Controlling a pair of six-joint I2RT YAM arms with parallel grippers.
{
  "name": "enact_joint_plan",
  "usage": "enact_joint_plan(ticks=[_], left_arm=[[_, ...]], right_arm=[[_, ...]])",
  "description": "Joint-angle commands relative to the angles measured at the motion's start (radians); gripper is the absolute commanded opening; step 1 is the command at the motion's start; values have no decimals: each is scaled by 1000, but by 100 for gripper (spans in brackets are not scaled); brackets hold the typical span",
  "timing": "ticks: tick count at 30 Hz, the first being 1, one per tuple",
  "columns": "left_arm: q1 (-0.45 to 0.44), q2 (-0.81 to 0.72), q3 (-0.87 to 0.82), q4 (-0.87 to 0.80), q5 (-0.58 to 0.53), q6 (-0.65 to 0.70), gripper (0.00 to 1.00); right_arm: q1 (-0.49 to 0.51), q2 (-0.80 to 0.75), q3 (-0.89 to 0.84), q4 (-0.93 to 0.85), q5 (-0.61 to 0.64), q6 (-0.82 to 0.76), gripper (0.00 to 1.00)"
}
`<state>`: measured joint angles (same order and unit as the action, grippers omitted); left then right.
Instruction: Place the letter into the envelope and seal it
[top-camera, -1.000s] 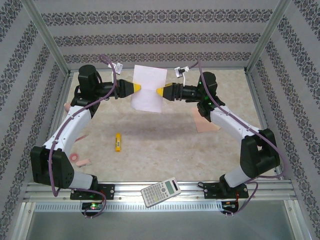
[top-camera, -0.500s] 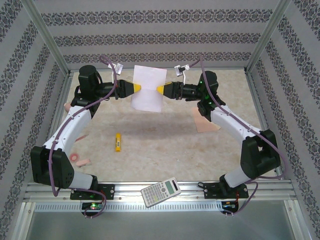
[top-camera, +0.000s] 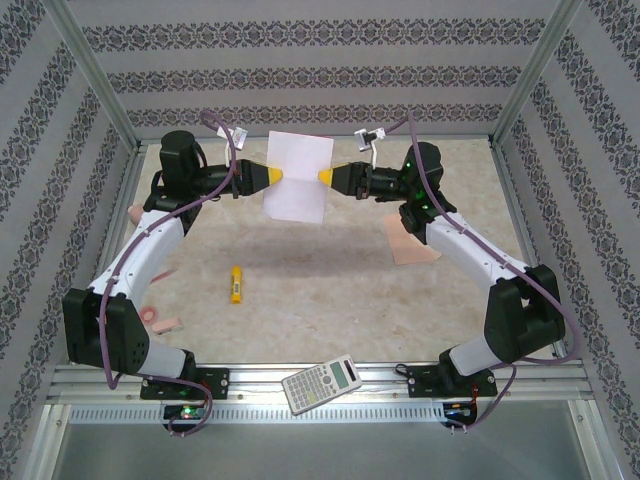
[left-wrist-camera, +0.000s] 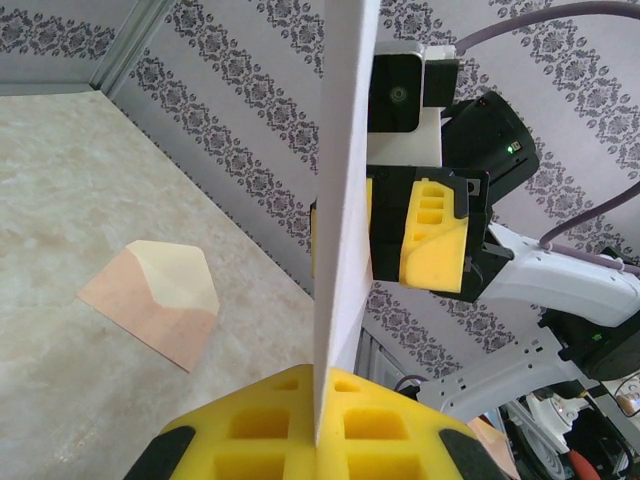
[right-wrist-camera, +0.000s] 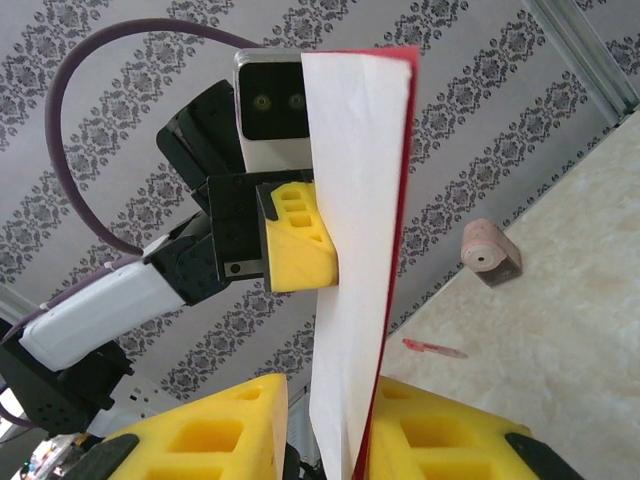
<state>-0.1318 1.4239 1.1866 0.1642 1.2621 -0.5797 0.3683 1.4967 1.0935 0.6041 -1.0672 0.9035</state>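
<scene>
Regrip step, I reckon: my left tool pinches the letter upright. My right tool straddles its other edge, can't tell if it's clamped. Next it probably needs lining up with the envelope.

White red-edged letter upright in mid-air, peach envelope lying flat, flap open, well apart.
</scene>
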Motion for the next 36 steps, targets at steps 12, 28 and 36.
enact_joint_plan(ticks=[12, 28, 36], left_arm=[[-11, 20, -49, 264, 38, -176, 0], [-8, 5, -48, 161, 43, -97, 17], [7, 3, -23, 164, 80, -108, 43]], right_arm=[[7, 25, -7, 49, -29, 17, 20], [-4, 35, 17, 48, -57, 32, 0], [-8, 32, 24, 20, -135, 31, 0]])
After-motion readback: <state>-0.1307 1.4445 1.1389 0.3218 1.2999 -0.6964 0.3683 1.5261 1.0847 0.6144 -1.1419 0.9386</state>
